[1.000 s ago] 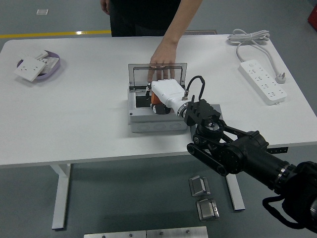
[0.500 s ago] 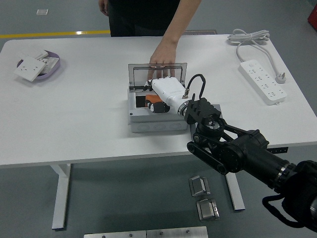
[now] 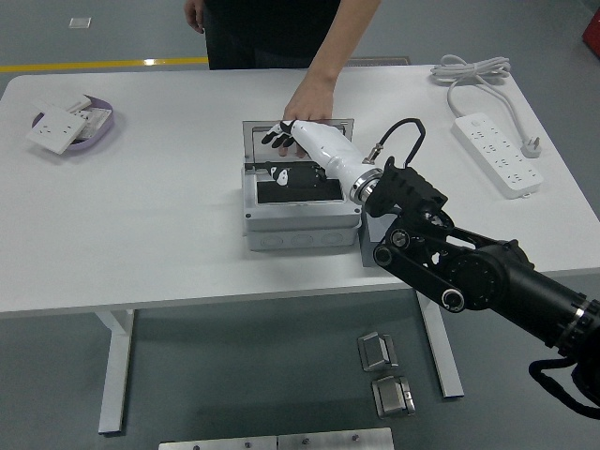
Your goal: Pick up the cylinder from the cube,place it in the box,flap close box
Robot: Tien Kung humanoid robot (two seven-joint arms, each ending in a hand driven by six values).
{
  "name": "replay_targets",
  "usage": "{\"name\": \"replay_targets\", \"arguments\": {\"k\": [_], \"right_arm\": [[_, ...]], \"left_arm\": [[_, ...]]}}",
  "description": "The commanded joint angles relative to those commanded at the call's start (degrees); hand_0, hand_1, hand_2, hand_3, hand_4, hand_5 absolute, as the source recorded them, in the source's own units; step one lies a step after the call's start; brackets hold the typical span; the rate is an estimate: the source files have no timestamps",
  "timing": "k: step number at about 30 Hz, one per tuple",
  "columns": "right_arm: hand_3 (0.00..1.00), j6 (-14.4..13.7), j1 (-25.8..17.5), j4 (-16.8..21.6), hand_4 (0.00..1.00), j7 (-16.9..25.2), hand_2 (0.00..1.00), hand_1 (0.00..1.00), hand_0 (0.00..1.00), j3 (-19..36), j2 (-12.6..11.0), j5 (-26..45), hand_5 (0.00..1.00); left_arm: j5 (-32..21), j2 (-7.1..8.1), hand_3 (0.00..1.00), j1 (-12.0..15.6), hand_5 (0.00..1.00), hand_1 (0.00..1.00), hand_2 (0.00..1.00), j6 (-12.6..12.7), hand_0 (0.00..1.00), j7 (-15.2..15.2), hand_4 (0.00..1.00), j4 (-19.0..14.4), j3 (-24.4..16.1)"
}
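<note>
The closing step is judged to be in hand. The grey box (image 3: 300, 211) lies directly beneath the right hand (image 3: 298, 141), and its clear lid (image 3: 258, 141), propped open just behind the black fingertips (image 3: 277, 137), is steadied by a person's hand (image 3: 309, 101). No cylinder can be made out; the box interior is dark. The fingers are spread, nothing gripped. Next, the lid must be pushed down. A second ago the hand was lowered inside the box over something orange; it has since been raised.

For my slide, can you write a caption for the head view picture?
Robot's right hand reaches the open lid of the gray box, while a person's hand steadies the lid from behind.
</note>
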Motion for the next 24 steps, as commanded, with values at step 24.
{"name": "replay_targets", "arguments": {"k": [24], "right_arm": [[0.692,4.50,9.44,-19.91,0.600,0.25,0.655,0.630,0.659,-7.32,1.60,12.60,0.289]], "left_arm": [[0.08,0.80,0.607,-0.89,0.293,0.621,0.599,-0.14,0.598,0.00,0.676,0.00,0.80]]}}
